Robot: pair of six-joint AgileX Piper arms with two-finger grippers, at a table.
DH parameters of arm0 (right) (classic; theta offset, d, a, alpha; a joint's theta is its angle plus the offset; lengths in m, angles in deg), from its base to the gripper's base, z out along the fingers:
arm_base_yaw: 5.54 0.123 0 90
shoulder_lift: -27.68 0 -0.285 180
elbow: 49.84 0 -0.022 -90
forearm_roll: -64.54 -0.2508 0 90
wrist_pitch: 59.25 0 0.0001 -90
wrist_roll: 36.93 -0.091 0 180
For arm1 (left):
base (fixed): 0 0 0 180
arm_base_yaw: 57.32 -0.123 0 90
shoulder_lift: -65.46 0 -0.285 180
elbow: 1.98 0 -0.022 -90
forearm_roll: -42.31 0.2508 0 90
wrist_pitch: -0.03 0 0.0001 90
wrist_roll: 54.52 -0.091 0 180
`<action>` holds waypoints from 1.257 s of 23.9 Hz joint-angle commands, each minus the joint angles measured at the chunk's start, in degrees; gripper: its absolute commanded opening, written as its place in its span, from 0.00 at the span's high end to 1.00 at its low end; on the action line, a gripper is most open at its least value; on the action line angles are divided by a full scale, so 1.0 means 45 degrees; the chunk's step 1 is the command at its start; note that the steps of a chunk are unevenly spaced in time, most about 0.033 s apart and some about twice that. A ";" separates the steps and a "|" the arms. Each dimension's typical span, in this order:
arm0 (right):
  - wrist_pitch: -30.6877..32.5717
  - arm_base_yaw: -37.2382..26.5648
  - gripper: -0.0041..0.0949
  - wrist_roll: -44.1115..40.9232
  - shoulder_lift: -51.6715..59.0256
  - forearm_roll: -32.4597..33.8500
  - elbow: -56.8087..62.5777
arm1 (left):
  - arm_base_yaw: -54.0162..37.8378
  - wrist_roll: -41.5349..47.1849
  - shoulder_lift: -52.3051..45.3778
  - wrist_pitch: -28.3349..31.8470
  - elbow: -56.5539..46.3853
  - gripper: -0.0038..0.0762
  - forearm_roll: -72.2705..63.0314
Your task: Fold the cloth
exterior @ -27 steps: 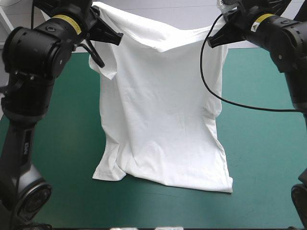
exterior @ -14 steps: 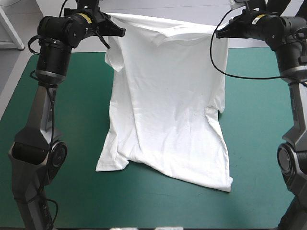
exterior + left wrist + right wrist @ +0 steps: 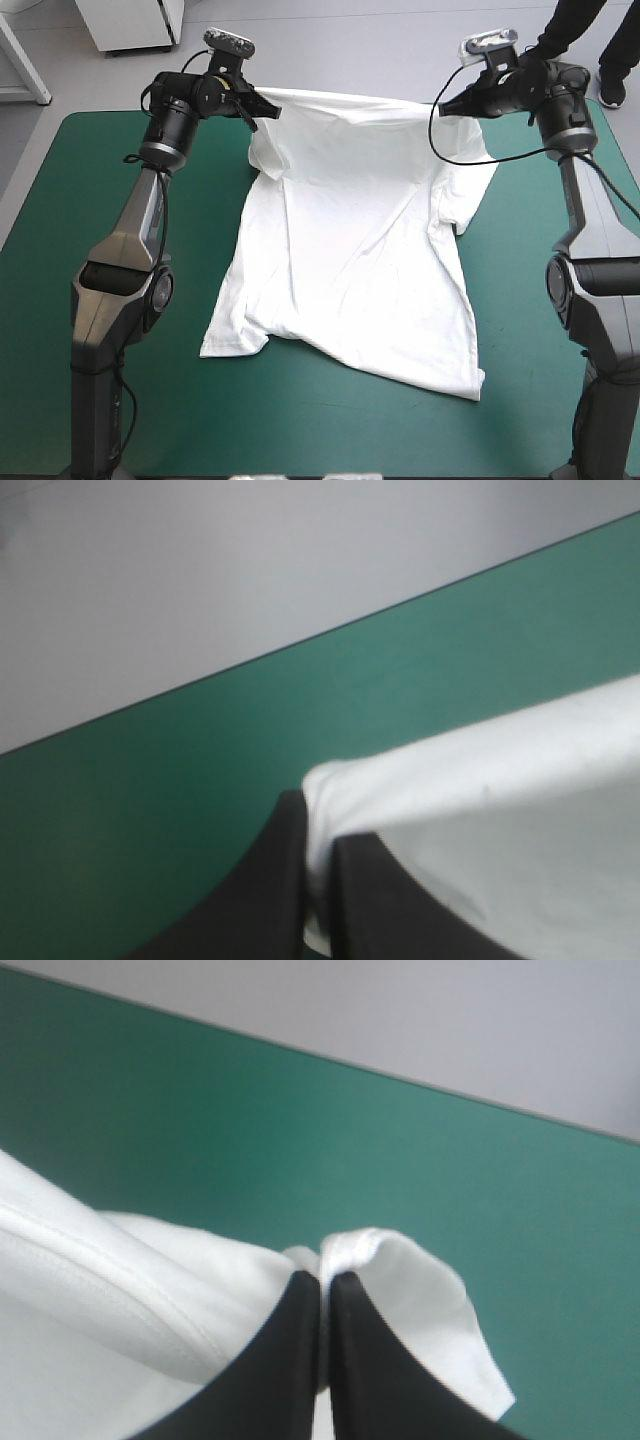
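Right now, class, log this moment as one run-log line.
left gripper: shut on T-shirt | right gripper: shut on T-shirt | T-shirt: far edge held, rest on table

Even, diffuse light falls from overhead in the high view, bright across the bench (image 3: 80, 200) and its teal-green cover. The white T-shirt (image 3: 360, 260) is the brightest surface, its creases only faint grey lines. It throws a thin, soft shadow along its near hem and under the raised sleeve by the left end effector (image 3: 268, 111). The arm joints (image 3: 125, 290) carry dull highlights, with no hard glare. In the left wrist view the cloth is shaded grey beside the black fingers (image 3: 270, 890) and brighter along its far edge. At the right end effector (image 3: 325, 1280) the pinched fold is well lit, its creases grey.
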 commanded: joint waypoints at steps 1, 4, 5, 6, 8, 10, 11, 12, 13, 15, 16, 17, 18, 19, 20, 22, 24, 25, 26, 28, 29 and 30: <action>-0.0206 -0.0158 0.98 0.0211 0.0097 -0.0085 -0.0310 | -0.0224 -0.0200 -0.0434 0.0806 0.0346 0.96 -0.0510; 0.0117 -0.0158 0.97 0.0273 -0.0231 -0.0140 0.0191 | -0.0480 -0.0457 -0.0055 0.0184 0.0346 0.96 -0.1535; 0.0475 -0.0158 0.96 0.0514 -0.0294 -0.0259 0.0389 | -0.0649 -0.0549 0.0037 -0.0257 0.0346 0.96 -0.2350; 0.0567 -0.0190 0.93 0.0631 -0.0294 -0.0406 0.0460 | -0.0697 -0.0709 0.0034 -0.0503 0.0346 0.94 -0.2505; 0.0691 -0.0419 0.78 0.1143 -0.0317 -0.1389 0.0690 | -0.0902 -0.1091 0.0062 -0.0798 0.0346 0.84 -0.3131; 0.0907 -0.0684 0.58 0.1180 -0.0317 -0.1694 0.0690 | -0.1032 -0.1259 0.0062 -0.1024 0.0346 0.68 -0.3430; 0.1054 -0.0925 0.47 0.1180 -0.0317 -0.2052 0.0690 | -0.1131 -0.1285 0.0062 -0.1158 0.0346 0.58 -0.3513; 0.1244 -0.1065 0.44 0.1180 -0.0317 -0.2211 0.0690 | -0.1187 -0.1312 0.0062 -0.1220 0.0346 0.53 -0.3629; 0.1493 -0.1280 0.41 0.1180 -0.0317 -0.2476 0.0690 | -0.1296 -0.1312 0.0062 -0.1298 0.0346 0.50 -0.3697; 0.2159 -0.1834 0.42 0.1204 -0.0287 -0.3124 0.0690 | -0.1389 -0.1312 -0.0111 -0.1468 0.0346 0.48 -0.3727; 0.2315 -0.2007 0.43 0.1336 -0.0235 -0.3367 0.0720 | -0.1412 -0.1312 -0.0225 -0.1598 0.0320 0.48 -0.3727; 0.2339 -0.2103 0.43 0.1610 0.0076 -0.3617 0.1045 | -0.1406 -0.1312 -0.0390 -0.1910 0.0290 0.48 -0.3727; 0.2339 -0.2159 0.43 0.1906 0.0456 -0.3666 0.1520 | -0.1406 -0.1312 -0.0659 -0.2177 0.0103 0.48 -0.3727; 0.2339 -0.2159 0.43 0.2102 0.1000 -0.3641 0.2134 | -0.1406 -0.1250 -0.1042 -0.2546 -0.0309 0.48 -0.3727; 0.2339 -0.2159 0.43 0.2206 0.1280 -0.3641 0.2620 | -0.1406 -0.1175 -0.1282 -0.2725 -0.0587 0.48 -0.3727; 0.2371 -0.2159 0.43 0.2217 0.2076 -0.3641 0.3644 | -0.1406 -0.1078 -0.1932 -0.3346 -0.1301 0.48 -0.3703; 0.2576 -0.2159 0.43 0.2195 0.2868 -0.3641 0.4581 | -0.1406 -0.0820 -0.2624 -0.4093 -0.2053 0.48 -0.3507; 0.2709 -0.2133 0.43 0.2220 0.3336 -0.3574 0.5104 | -0.1406 -0.0736 -0.3057 -0.4413 -0.2508 0.48 -0.3343; 0.2736 -0.2105 0.43 0.2277 0.3837 -0.3514 0.5545 | -0.1406 -0.0736 -0.3449 -0.4567 -0.2932 0.48 -0.3168; 0.2687 -0.2022 0.43 0.2381 0.4903 -0.3336 0.6682 | -0.1406 -0.0501 -0.4539 -0.4624 -0.4109 0.48 -0.2933; 0.2654 -0.2022 0.43 0.2381 0.5332 -0.3328 0.7239 | -0.1406 -0.0501 -0.5108 -0.4625 -0.4736 0.48 -0.2938; 0.2591 -0.2022 0.43 0.2381 0.5864 -0.3328 0.7792 | -0.1406 -0.0463 -0.5699 -0.4625 -0.5412 0.48 -0.2872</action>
